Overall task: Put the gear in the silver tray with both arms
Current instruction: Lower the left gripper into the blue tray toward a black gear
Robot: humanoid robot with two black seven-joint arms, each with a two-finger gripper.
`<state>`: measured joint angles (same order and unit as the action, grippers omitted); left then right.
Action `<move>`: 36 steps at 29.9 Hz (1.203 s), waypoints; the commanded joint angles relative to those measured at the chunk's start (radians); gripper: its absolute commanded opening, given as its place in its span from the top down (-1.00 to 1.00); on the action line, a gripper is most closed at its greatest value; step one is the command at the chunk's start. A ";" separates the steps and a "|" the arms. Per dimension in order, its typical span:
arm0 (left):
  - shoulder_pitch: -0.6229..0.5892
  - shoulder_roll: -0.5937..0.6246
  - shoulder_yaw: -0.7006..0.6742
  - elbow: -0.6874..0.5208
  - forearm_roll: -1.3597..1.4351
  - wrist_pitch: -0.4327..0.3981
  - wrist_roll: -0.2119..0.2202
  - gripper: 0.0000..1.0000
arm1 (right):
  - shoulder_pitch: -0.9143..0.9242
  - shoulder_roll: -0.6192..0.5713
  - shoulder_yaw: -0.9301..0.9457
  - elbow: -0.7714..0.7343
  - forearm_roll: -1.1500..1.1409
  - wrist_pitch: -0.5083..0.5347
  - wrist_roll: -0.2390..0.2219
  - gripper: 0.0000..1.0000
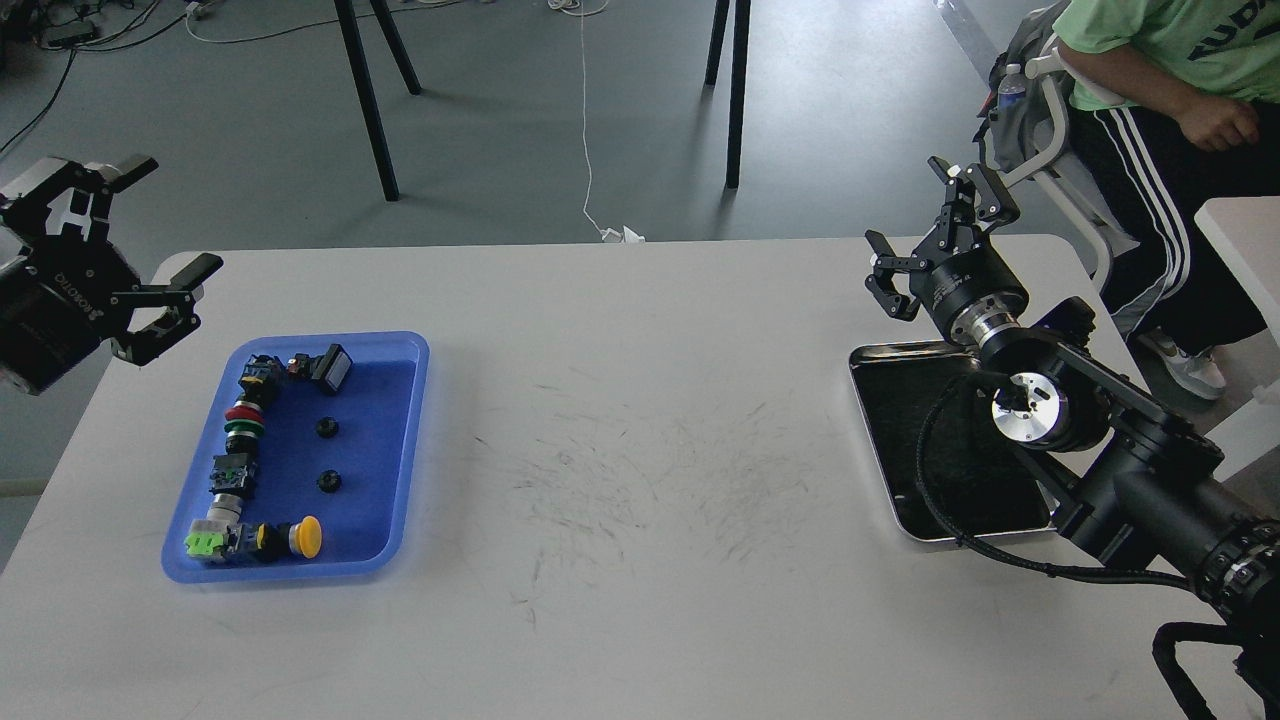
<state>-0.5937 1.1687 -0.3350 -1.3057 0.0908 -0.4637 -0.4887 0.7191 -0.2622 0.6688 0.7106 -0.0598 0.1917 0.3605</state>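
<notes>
Hanging over the table's left edge, the left gripper (pixel 150 225) has its two fingers spread wide apart with nothing between them; it sits up and to the left of the blue tray (pixel 410 440), apart from it. That tray lies flat on the white table (pixel 620 400), on the left side. Along its left wall runs a row of push-button parts: a black switch block (pixel 258 375), a red and green button (pixel 243 420), another dark block (pixel 232 472), and at the near end a piece with a bright green cap (pixel 203 541) next to a yellow button (pixel 305 535). A black rectangular button (pixel 331 366) rests tilted by the far wall. Two small black gears (pixel 325 427) lie on the tray's open floor, one behind the other (pixel 329 480), well apart from each other and from the row.

Across the table, on the right, sits the silver tray (pixel 905 349), its dark bottom shining; much of its right half is hidden behind the right arm (pixel 1140 480) and a black cable (pixel 935 490) looping over it. The right gripper (pixel 930 235) is raised past the tray's far edge, fingers parted and holding nothing. I see nothing lying in the part of the tray that shows.

Beyond the table's far right corner a seated person (pixel 1160 60) in a green shirt and striped black trousers is partly in sight. Scuff marks (pixel 640 470) streak the middle of the tabletop.
</notes>
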 commanded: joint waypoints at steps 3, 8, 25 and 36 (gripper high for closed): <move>-0.018 0.080 0.050 -0.066 0.272 0.017 0.000 -0.96 | -0.003 0.000 0.000 0.001 0.000 0.000 0.000 -0.98; -0.029 0.089 0.083 -0.095 0.382 0.098 0.000 -0.96 | -0.004 0.003 0.000 0.000 0.000 0.000 0.000 -0.98; -0.038 -0.118 0.281 -0.009 0.437 0.602 0.000 -0.95 | -0.007 -0.003 -0.001 0.006 0.000 0.000 0.000 -0.98; -0.195 -0.133 0.415 0.105 0.572 0.477 0.000 -0.96 | -0.009 0.000 -0.005 0.006 -0.002 0.000 0.000 -0.98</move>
<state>-0.7434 1.0344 0.0267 -1.2303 0.6281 0.0212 -0.4888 0.7102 -0.2629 0.6656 0.7168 -0.0612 0.1919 0.3605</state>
